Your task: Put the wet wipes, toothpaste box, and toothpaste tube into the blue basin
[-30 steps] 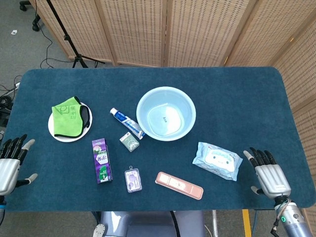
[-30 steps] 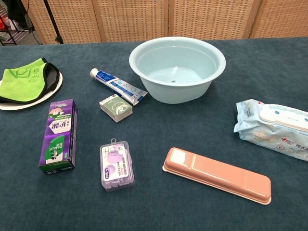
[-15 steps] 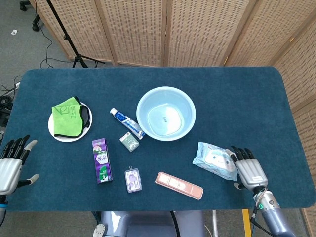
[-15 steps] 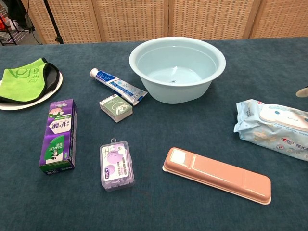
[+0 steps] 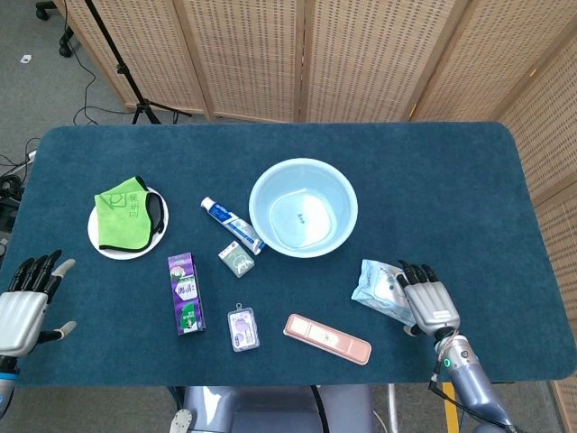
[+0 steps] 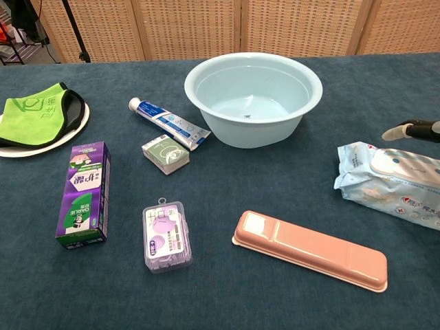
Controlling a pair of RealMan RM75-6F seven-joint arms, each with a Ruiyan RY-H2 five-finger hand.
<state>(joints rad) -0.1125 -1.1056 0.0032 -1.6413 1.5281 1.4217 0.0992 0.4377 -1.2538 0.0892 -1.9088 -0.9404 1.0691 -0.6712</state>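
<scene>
The light blue basin [image 5: 303,207] [image 6: 253,98] stands mid-table with nothing in it. A white-and-blue toothpaste tube [image 5: 232,225] [image 6: 168,123] lies just left of it. The purple toothpaste box [image 5: 185,293] [image 6: 84,193] lies further left and nearer me. The pale blue wet wipes pack [image 5: 377,284] [image 6: 390,181] lies at the right. My right hand [image 5: 425,300] hovers over its right half with fingers spread; only a fingertip [image 6: 397,132] shows in the chest view. My left hand [image 5: 22,302] is open at the table's near left edge.
A white plate [image 5: 101,240] holding a green and black cloth [image 5: 129,214] sits at the left. A small green box [image 5: 237,260], a purple floss case [image 5: 243,328] and a long pink case [image 5: 327,338] lie along the near half.
My right hand has moved left from the table's right edge to above the wet wipes pack. My left hand has drifted slightly to the right. Nothing on the table has moved.
</scene>
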